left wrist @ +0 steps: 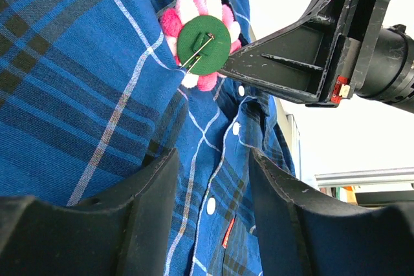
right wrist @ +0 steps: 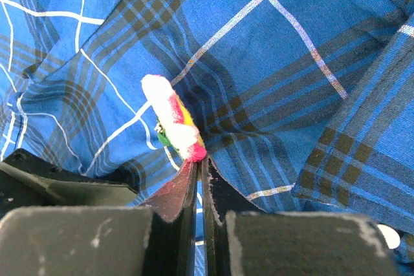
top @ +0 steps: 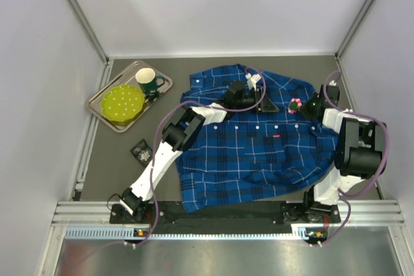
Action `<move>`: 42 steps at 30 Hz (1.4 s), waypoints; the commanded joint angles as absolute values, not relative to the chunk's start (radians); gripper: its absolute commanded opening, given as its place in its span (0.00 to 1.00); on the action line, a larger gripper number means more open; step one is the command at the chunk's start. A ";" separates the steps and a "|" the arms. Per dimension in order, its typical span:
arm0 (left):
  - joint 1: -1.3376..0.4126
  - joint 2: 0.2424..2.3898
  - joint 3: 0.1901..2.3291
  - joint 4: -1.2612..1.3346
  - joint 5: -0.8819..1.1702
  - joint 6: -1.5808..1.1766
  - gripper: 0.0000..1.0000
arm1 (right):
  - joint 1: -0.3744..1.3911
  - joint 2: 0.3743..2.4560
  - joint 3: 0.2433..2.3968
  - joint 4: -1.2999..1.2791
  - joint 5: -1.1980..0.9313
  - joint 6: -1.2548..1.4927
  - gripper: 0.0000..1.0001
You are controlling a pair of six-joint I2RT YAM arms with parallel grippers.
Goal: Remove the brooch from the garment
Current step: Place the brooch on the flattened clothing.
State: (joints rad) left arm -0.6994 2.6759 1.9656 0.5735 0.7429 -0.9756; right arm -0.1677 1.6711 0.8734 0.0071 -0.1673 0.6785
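Right gripper (right wrist: 199, 163) is clenched, its thin tips apparently nipping the lower rim of the round, fluffy pink-and-white brooch (right wrist: 173, 117) with a green felt back. It stands on edge against the right side of the blue and navy plaid cotton shirt (top: 246, 153). Left gripper (left wrist: 213, 156) hangs with fingers parted over the shirt's button placket.

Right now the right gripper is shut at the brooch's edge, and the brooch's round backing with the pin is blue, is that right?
Not quite. The backing of the brooch is green, not blue; the left wrist view shows the green disc with the pin across it. The rest holds: the right gripper is shut at the brooch's edge.
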 commanded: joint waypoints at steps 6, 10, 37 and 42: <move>-0.713 2.704 2.049 0.603 0.770 -0.971 0.52 | -0.172 1.674 0.858 0.015 -0.146 0.767 0.00; -0.715 2.711 2.056 0.595 0.769 -0.971 0.52 | -0.172 1.674 0.856 -0.029 -0.097 0.785 0.00; -0.700 2.767 2.166 0.534 0.716 -0.954 0.52 | -0.170 1.684 0.822 0.092 -0.205 0.795 0.08; -0.701 2.761 2.152 0.532 0.727 -0.954 0.52 | -0.170 1.701 0.874 0.094 -0.216 0.743 0.15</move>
State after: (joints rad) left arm -0.7048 2.7659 2.1410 0.5014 0.7200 -0.9497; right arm -0.1669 1.6817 0.8261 0.0673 -0.1894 0.7975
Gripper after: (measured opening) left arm 0.516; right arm 0.126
